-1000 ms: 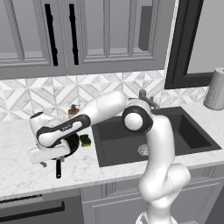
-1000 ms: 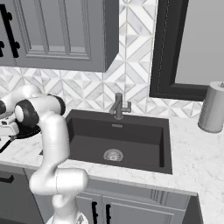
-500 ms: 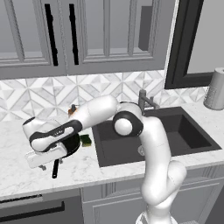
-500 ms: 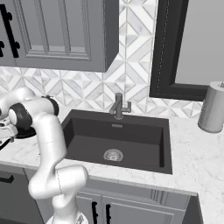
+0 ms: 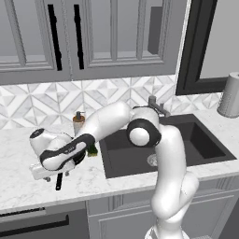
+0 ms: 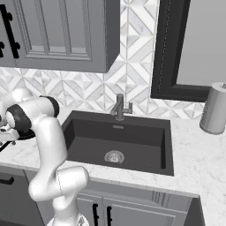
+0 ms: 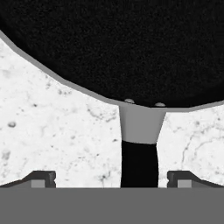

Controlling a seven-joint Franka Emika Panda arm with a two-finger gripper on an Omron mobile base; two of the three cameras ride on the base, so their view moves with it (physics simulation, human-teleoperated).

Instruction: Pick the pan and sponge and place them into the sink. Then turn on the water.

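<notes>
From the left base view I see my arm reaching out and down to the left of the sink point(image 5: 205, 144), with the hand low over the marble counter point(image 5: 18, 186). The hand covers most of the pan point(image 5: 59, 179), so what I can pick out there is the end of its thin black handle poking out below the hand, toward the counter's front edge. The green sponge point(image 5: 93, 151) sits just beside the sink's left rim, partly tucked behind my forearm, and the soap dispenser point(image 5: 78, 122) stands behind it, nearer the tiled wall. The faucet point(image 5: 158, 106) rises at the back rim of the sink. From the right base view the sink lies right of my arm, its round drain point(image 6: 114, 156) in the middle of the basin floor and the faucet at the back rim; my hand is at the far left edge, well apart from the sink, and I cannot make out the fingers there. In the hand view the gripper point(image 7: 111, 179) is spread wide, one dark fingertip point(image 7: 41, 178) on either side at the bottom. The pan's black bowl fills the top, and its handle runs straight down between the two fingertips, with clear marble showing on both sides, so neither tip touches it. The handle is right of the gap's middle, nearer the right fingertip, grey where it joins the bowl and black lower down.
</notes>
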